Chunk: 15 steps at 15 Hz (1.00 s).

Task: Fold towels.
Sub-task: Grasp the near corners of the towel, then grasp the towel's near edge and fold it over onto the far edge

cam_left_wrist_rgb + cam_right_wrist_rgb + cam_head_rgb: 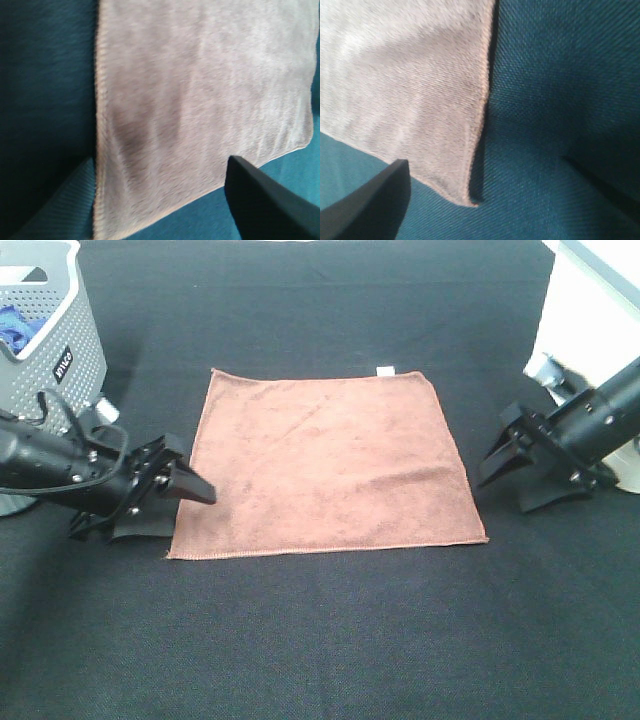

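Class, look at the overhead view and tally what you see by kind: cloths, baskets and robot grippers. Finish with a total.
Cloths: 2, the reddish-brown towel and the blue cloth
Baskets: 1, the grey basket
Grippers: 2, the left gripper and the right gripper, both open
Total: 5

The towel (325, 465) is plain reddish-brown with a small white tag (384, 370) on its far edge, on a counter (330, 640) of black woven cloth; the wrist views tint them pale grey-pink and teal. The left claw (185, 512) and right claw (502, 492) are black, and the basket (70, 335) at far left is grey, speckled with small holes, with a blue cloth (14, 326) inside.
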Available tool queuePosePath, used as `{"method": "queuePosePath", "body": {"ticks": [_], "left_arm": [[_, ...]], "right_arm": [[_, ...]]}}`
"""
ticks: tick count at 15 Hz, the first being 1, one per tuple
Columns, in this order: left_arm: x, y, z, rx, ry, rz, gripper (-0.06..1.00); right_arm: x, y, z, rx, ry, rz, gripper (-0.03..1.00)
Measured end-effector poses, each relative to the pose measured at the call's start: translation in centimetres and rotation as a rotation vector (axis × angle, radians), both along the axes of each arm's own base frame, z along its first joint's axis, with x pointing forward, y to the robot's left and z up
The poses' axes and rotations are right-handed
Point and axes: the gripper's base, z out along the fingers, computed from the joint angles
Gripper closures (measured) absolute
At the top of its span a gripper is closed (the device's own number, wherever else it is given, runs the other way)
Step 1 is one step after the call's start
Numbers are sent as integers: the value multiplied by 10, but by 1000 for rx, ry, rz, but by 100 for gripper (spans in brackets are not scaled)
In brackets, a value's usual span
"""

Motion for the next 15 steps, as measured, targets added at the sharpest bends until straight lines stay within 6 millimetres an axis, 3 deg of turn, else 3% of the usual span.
{"method": "queuePosePath", "body": {"ticks": [3, 4, 7, 8, 10, 11, 12, 13, 15], "left_arm": [[9, -20, -1, -10, -22, -43, 24], [9, -20, -1, -10, -22, -43, 24], [9, -36, -5, -26, -17, -61, 26], [9, -38, -7, -24, -13, -63, 33], [8, -38, -14, 6, -3, -67, 61], [7, -37, -15, 16, -3, -76, 82], [6, -37, -15, 25, -4, -88, 91], [6, -36, -12, 36, -16, -108, 93], [4, -35, 3, 71, -55, -167, 93]], "right_arm": [[4, 31, -9, 15, 6, 75, 22], [4, 31, -9, 15, 6, 75, 22], [3, 55, -12, 38, 11, 103, 27], [4, 55, -13, 39, 16, 91, 33], [5, 54, -17, 23, 29, 55, 53], [6, 53, -20, 13, 40, 28, 74], [6, 53, -22, 8, 52, 14, 87], [6, 52, -23, 5, 63, 2, 96], [4, 51, -19, -16, 72, -6, 97]]}}
